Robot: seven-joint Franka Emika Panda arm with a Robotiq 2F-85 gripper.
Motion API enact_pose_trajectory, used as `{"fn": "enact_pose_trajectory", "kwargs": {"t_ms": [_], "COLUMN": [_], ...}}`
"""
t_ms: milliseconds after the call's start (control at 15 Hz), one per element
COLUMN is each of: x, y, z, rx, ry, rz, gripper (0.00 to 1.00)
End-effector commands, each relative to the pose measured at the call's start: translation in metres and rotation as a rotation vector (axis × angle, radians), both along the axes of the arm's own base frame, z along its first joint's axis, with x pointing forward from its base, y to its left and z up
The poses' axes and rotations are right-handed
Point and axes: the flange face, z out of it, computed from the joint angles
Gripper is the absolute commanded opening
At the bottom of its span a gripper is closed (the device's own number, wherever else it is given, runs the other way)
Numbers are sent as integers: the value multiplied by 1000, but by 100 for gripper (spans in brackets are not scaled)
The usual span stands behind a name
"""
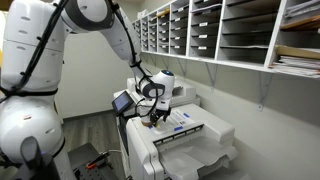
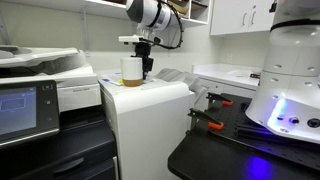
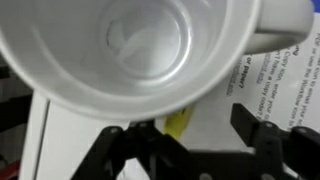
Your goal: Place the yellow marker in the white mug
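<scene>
Visibly, the yellow marker [image 3: 180,122] lies below the fingers [image 3: 252,122].

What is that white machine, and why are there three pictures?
It is a white robot arm with a claw at its tip. Two pictures come from cameras standing in the room; the third comes from a camera on the arm's wrist, looking down past the claw. The claw hangs over an office printer, close beside a white mug standing on it. In the wrist view you look into the mug, and a yellow marker shows between the claw's fingers. It lies on the printer below them, and the fingers do not pinch it.
</scene>
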Motion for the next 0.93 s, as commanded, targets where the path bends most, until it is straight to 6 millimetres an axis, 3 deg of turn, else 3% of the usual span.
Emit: {"fn": "enact_pose_trajectory", "kwargs": {"t_ms": [0, 200, 467, 867], "x": [7, 7, 3, 1], "y": [-4, -6, -1, -12], "z": [-4, -6, 8, 42], "rx": [-13, -14, -62, -207], "ry": [-4, 0, -11, -12], "rz": [8, 6, 48, 92], "gripper": [52, 31, 2, 5]}}
